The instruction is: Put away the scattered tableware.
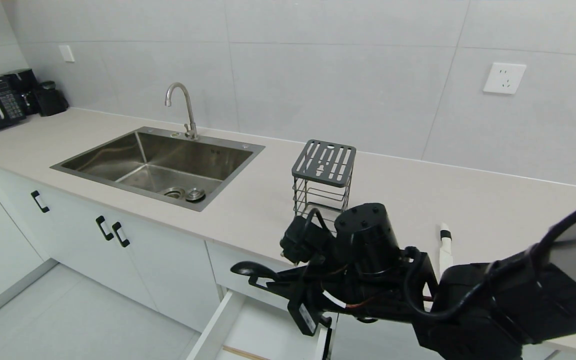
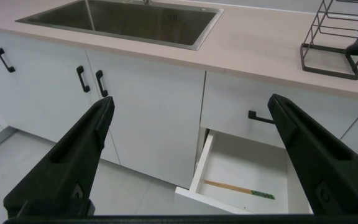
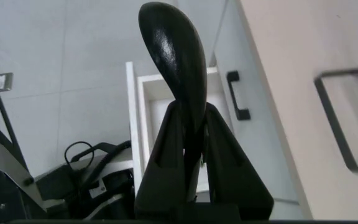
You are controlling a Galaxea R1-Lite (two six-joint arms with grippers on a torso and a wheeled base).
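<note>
- While the drawer [image 2: 247,165] stands pulled out below the near edge of the counter [image 1: 468,200], I hold stock as follows.
- Right gripper [image 3: 191,118]: jaws clenched on the handle of a black spoon [image 3: 169,56], bowl end pointing out to the left, out past the near edge of the counter and above the drawer.
- Left gripper [image 2: 191,102]: jaws released and spread wide, nothing between them, hanging out in front of the cupboards and facing the drawer.
- Drawer contents: a pair of wooden chopsticks with green ends [image 2: 238,188], lying along the near side.
- Counter: a wire rack [image 1: 324,160] — upright, near the spoon but apart from it; a white utensil with a dark band [image 1: 445,247] lying to the right of the rack, not yet put away.
- Step in hand, as I judge it: carrying the spoon to the drawer.
- Next move calls for: lowering the spoon until it sits inside the drawer walls, bowl clear of the rim, then letting go — after that, the white utensil.
</note>
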